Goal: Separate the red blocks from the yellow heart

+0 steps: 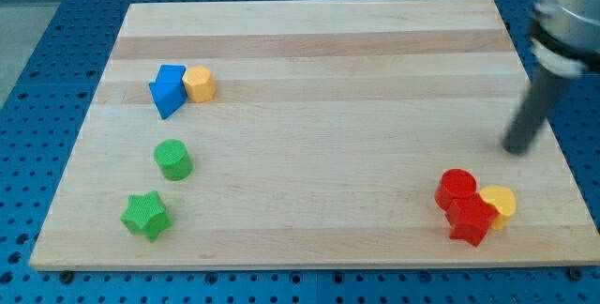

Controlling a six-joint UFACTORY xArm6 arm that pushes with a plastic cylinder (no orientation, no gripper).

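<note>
A red cylinder [457, 189] and a red star [469, 220] sit together near the view's bottom right. The yellow heart [499, 204] touches them on their right side. My tip [516, 149] is above and slightly to the right of this cluster, apart from all three blocks. The rod rises from the tip toward the view's top right.
A blue block [168, 90] and a yellow hexagon [199, 83] touch each other at the upper left. A green cylinder [173, 159] and a green star [144, 215] stand at the lower left. The wooden board's right edge [553, 144] is close to my tip.
</note>
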